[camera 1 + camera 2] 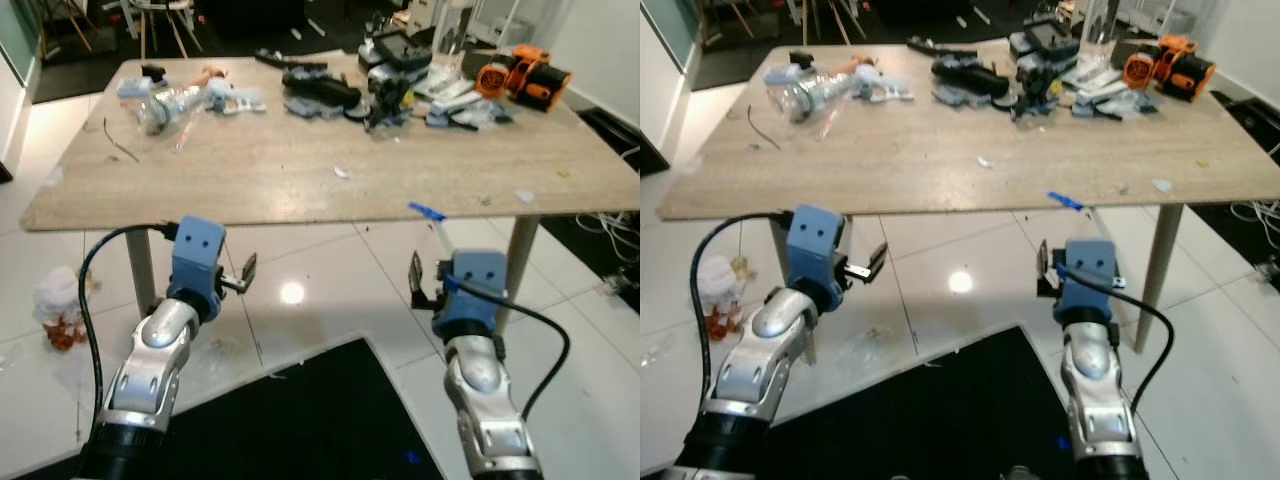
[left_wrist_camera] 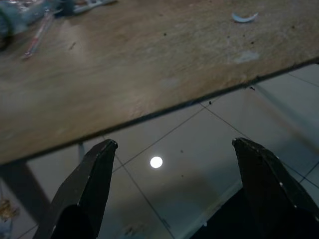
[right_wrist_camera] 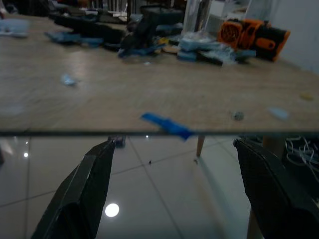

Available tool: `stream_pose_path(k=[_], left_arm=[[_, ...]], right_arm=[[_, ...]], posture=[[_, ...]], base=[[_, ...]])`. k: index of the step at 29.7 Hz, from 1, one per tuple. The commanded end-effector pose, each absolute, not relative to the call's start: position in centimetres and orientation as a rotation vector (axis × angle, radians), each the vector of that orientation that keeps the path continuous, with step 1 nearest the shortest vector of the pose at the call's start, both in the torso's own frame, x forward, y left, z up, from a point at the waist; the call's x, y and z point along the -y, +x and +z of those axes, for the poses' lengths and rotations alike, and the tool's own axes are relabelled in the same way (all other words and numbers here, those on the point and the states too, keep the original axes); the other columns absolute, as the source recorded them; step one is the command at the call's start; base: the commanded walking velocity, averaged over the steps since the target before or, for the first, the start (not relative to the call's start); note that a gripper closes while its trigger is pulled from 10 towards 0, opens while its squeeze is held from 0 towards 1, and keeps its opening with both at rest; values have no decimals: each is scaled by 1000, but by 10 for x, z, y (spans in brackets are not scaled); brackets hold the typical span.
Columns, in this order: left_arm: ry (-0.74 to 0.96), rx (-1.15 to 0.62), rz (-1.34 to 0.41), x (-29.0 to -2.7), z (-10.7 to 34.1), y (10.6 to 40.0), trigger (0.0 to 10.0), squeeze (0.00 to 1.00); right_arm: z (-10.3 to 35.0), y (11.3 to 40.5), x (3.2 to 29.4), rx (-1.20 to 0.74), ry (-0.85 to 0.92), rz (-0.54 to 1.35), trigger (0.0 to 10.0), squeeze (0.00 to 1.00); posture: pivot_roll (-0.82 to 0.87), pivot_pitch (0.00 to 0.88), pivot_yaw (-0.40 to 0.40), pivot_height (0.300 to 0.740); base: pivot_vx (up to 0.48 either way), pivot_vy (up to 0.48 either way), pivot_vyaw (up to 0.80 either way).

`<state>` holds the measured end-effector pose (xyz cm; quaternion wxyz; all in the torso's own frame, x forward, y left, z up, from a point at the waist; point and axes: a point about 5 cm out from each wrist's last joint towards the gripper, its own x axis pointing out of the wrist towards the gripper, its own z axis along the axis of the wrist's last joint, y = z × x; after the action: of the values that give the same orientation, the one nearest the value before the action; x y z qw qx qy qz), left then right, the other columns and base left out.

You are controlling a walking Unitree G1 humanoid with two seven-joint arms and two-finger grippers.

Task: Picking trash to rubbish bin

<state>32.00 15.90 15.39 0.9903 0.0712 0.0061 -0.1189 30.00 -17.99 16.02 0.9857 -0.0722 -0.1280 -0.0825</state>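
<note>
Right end effector (image 3: 172, 184) agape, blue scrap (image 3: 166, 125) overhanging table (image 3: 149, 94) edge

The dark heap (image 1: 322, 92) at the far side of the table (image 1: 300, 170) is too tangled and small to sort into separate things, and the crumpled pile (image 1: 58, 305) on the floor by the table leg is likewise unclear. In the left wrist view the table top is blurred, and a pale scrap (image 2: 244, 17) on it cannot be identified.
</note>
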Motion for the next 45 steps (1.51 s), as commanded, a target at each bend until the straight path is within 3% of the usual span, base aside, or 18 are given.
stream_pose_path(k=[1,10,18,45], left_arm=[[145,-26,-239,-160,152,319,10000,0],[141,-13,-245,-156,156,320,10000,0],[139,-8,-251,-155,157,321,10000,0],[143,-5,-254,-155,159,321,10000,0]], right_arm=[[163,299,182,262,-142,-174,10000,0],[170,301,188,275,-154,-196,10000,0],[172,300,190,277,-155,-206,10000,0],[182,301,191,306,-144,-217,10000,0]], posture=[[-21,164,59,740],[-20,161,61,740],[-21,160,64,740],[-18,158,67,740]], base=[[364,0,0],[361,0,0],[362,0,-725],[359,0,0]])
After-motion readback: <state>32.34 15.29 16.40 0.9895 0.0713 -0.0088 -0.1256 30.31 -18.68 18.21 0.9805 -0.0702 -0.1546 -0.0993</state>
